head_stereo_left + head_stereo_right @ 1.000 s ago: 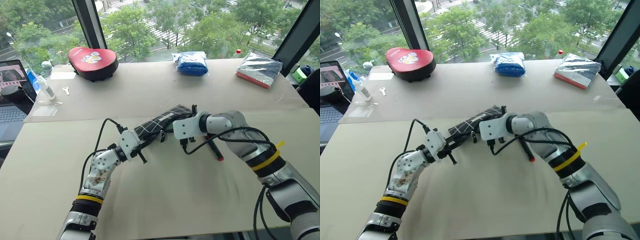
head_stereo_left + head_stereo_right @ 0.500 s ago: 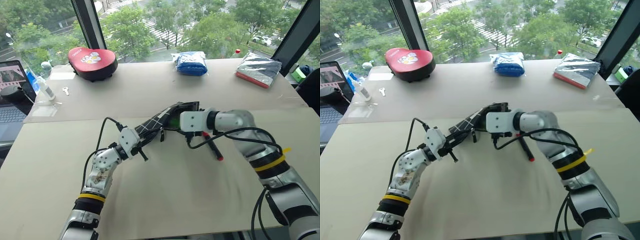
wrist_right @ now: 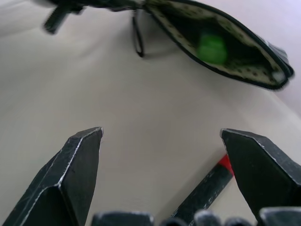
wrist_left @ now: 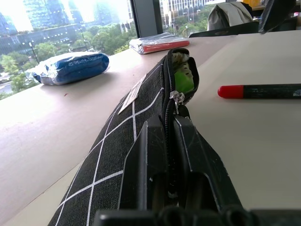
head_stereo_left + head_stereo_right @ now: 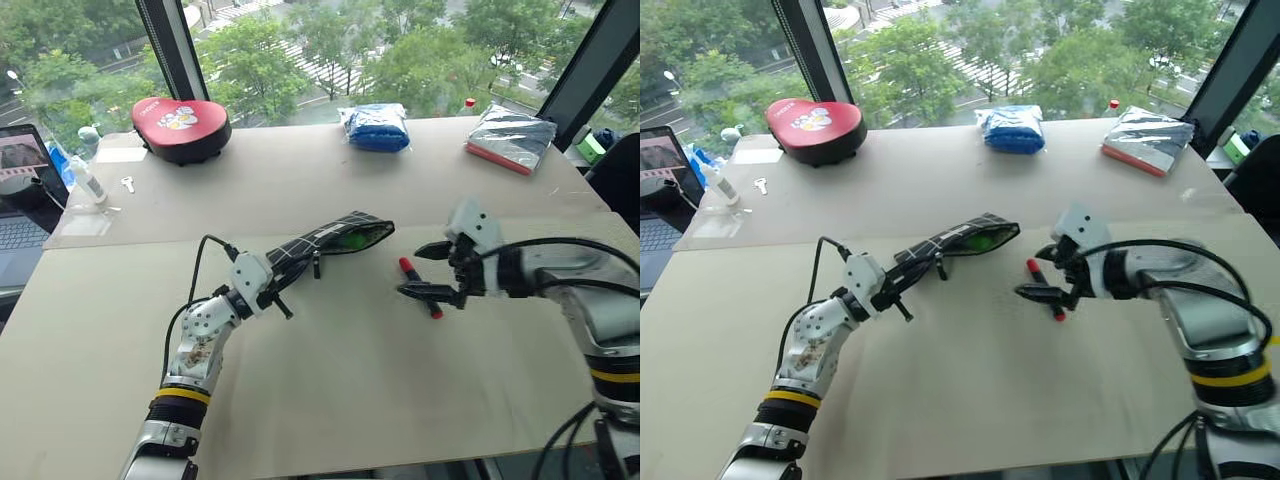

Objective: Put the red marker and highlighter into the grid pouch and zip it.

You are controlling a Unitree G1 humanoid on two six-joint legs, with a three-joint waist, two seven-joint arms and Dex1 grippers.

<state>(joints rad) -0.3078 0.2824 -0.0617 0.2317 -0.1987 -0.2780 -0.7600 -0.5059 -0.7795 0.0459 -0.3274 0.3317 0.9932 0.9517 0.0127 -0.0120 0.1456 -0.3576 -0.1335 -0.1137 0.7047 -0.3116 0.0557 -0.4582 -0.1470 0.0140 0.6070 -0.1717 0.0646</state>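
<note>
The grid pouch (image 5: pixel 325 241) is held off the table at its left end, where my left gripper (image 5: pixel 284 277) is shut on it by the zipper. Its right end gapes open, and the lime-green highlighter (image 3: pixel 212 47) lies inside the mouth. The red marker (image 5: pixel 407 267) lies flat on the table just right of the pouch, red cap towards it. My right gripper (image 5: pixel 422 271) hovers open over the marker's middle, one finger on each side, touching nothing.
Along the far side of the table lie a red heart-shaped case (image 5: pixel 180 116), a blue package (image 5: pixel 375 125) and a silver packet (image 5: pixel 515 140). A laptop (image 5: pixel 20 190) and a small bottle (image 5: pixel 88 180) sit at the far left.
My right gripper has drawn back from the pouch mouth to the right, rolled and opened wide. The highlighter stays in the pouch. The left gripper has kept its hold.
</note>
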